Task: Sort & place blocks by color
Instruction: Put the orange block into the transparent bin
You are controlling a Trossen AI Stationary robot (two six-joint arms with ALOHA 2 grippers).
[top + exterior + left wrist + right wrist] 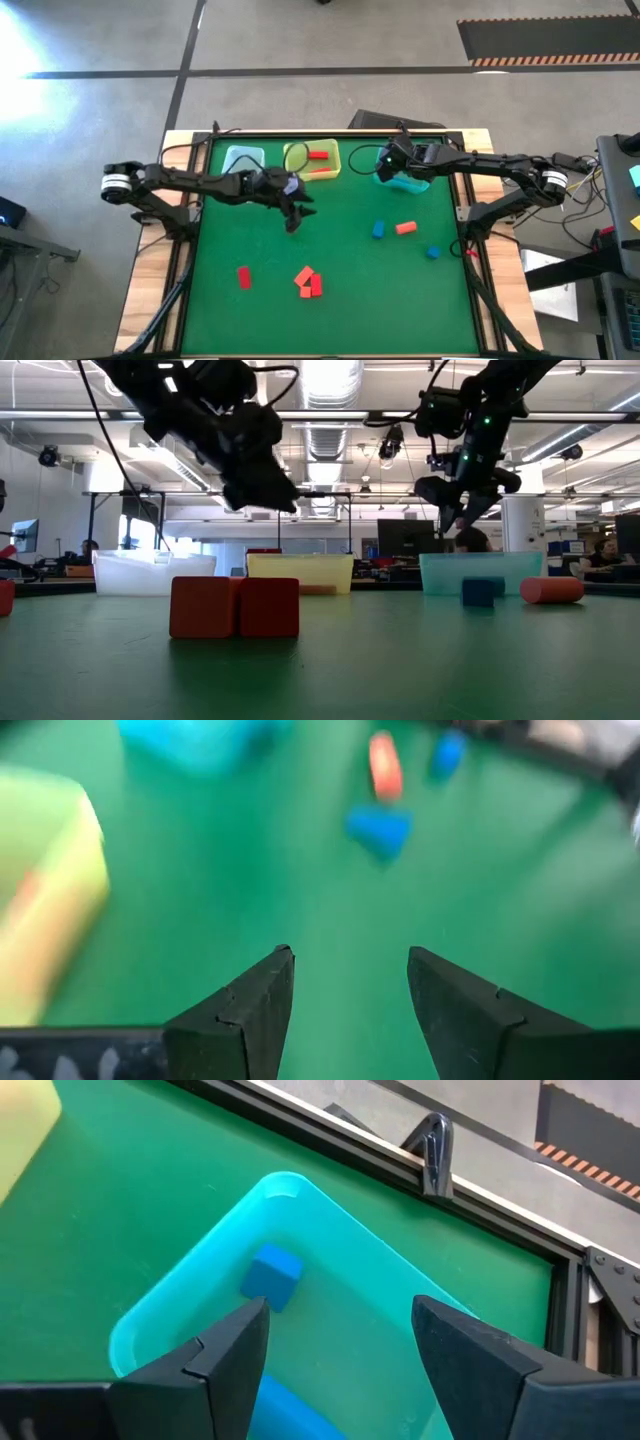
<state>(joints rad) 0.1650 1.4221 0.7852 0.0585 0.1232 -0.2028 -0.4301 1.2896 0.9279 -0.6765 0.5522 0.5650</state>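
My left gripper (295,218) hangs open and empty above the green mat near the table's middle, just in front of the yellow bin (311,160), which holds a red bar (319,155). My right gripper (387,160) is open above the teal bin (300,1310); a blue cube (272,1275) lies inside it. On the mat lie a blue block (378,230), an orange-red bar (405,227), another blue block (433,252), a red bar (244,277) and a cluster of red and orange blocks (309,282). The left wrist view shows the blue block (380,828) and orange bar (384,765) ahead.
A clear bin (243,159) stands at the far edge, left of the yellow one. A raised black frame (480,1210) borders the mat. Open mat lies between the two block groups and along the near edge. People sit in the room beyond the table.
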